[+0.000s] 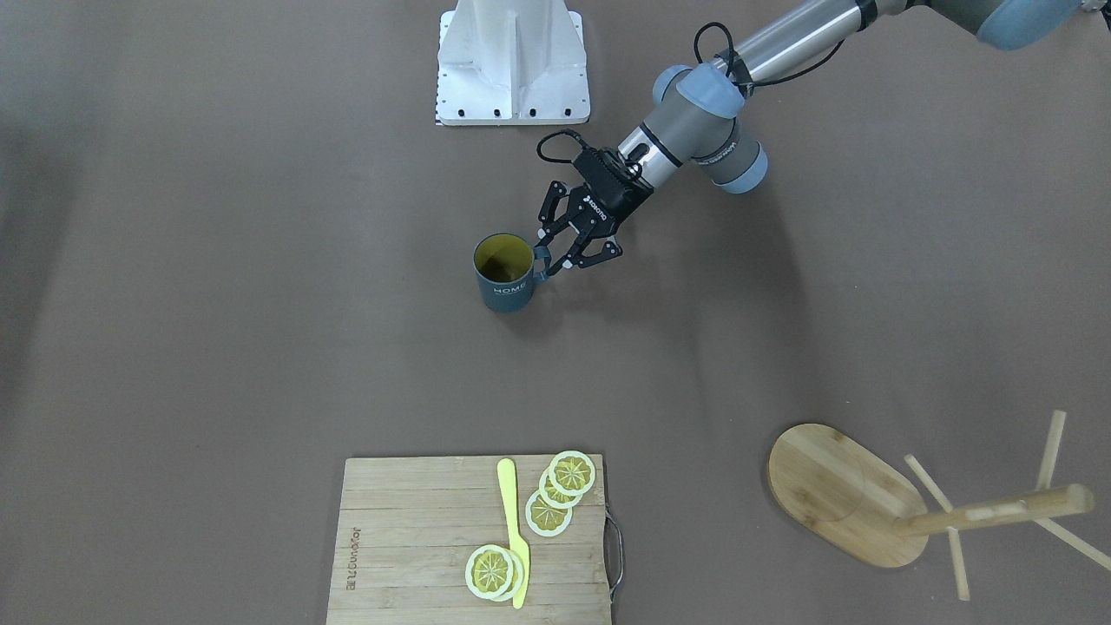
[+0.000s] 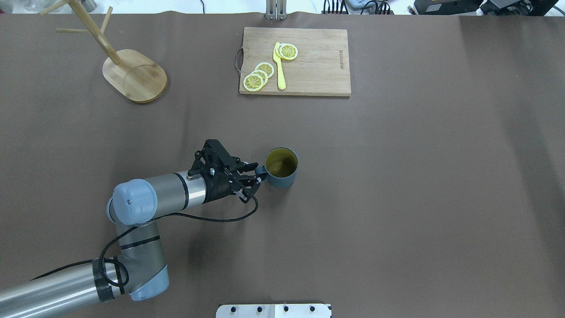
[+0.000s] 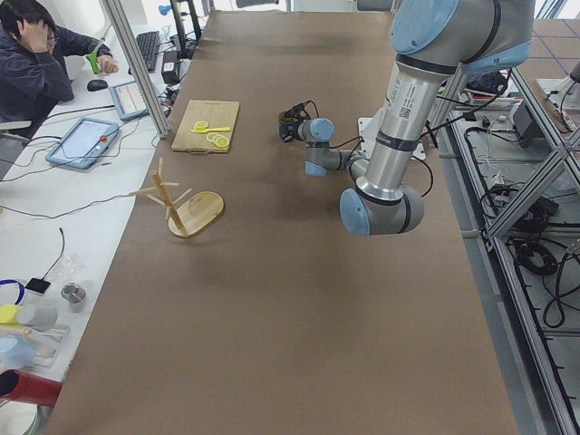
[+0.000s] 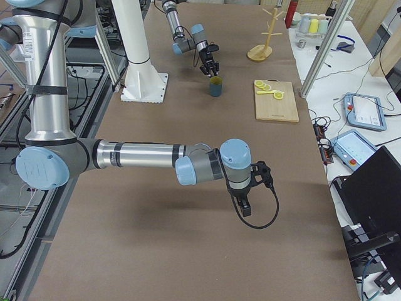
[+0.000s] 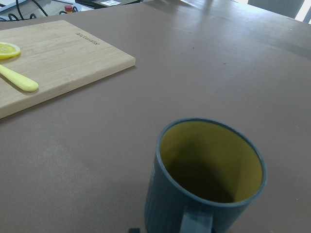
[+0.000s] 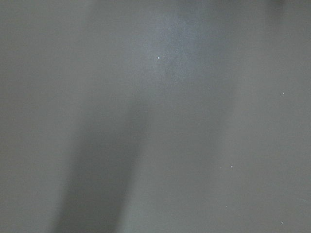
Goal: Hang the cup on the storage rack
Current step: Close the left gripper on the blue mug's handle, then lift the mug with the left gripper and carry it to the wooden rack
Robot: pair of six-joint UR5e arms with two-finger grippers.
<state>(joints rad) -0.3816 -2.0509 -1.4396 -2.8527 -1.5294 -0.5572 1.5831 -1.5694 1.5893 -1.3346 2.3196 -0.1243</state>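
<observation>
standing upright, cup (image 2: 282, 167), handle toward left gripper (image 2: 258, 172)

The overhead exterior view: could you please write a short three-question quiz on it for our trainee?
1. True or false: the cup hangs on the storage rack.
2. Which gripper is at the cup's handle? A) left gripper B) right gripper
3. Fill in: the lemon slices lie on the ____.
Key: 1 false, it stands on the table; 2 A; 3 cutting board.
</observation>
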